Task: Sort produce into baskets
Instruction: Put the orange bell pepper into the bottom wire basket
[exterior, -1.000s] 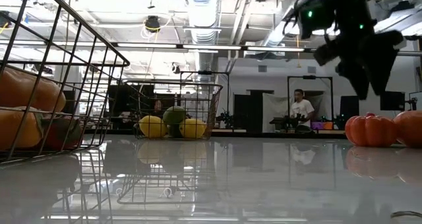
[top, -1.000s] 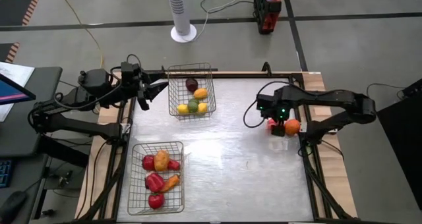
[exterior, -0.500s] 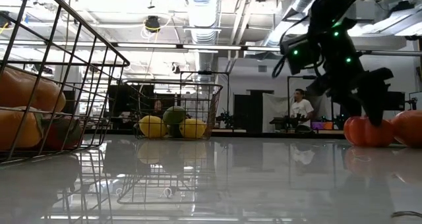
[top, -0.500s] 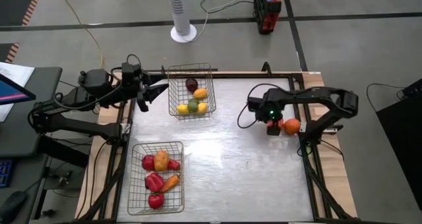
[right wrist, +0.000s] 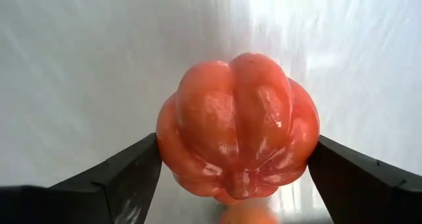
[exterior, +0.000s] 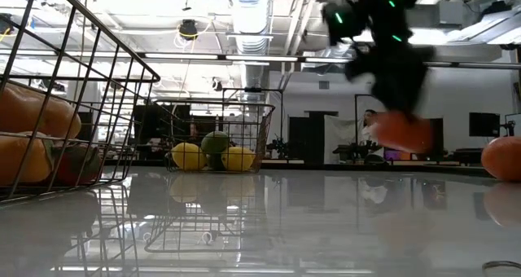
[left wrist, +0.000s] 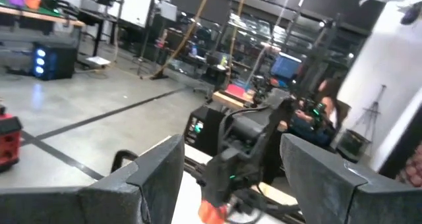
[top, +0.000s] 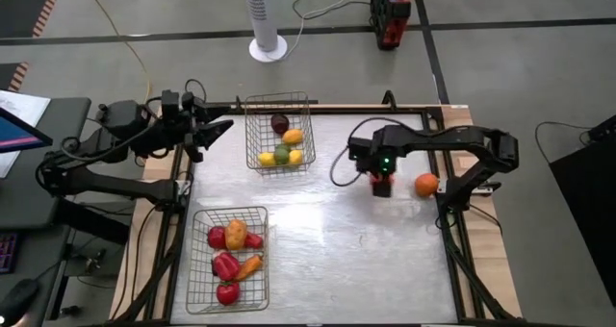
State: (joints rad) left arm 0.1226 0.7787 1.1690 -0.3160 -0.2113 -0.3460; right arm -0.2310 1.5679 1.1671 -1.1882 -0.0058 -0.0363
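My right pincer [top: 382, 183] pinches a ribbed red tomato [right wrist: 238, 128] above the right part of the bench, both baskets [top: 280, 132] lying toward the left edge.

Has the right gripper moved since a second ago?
Yes. The right gripper, shut on the red tomato, moved away from the orange fruit.
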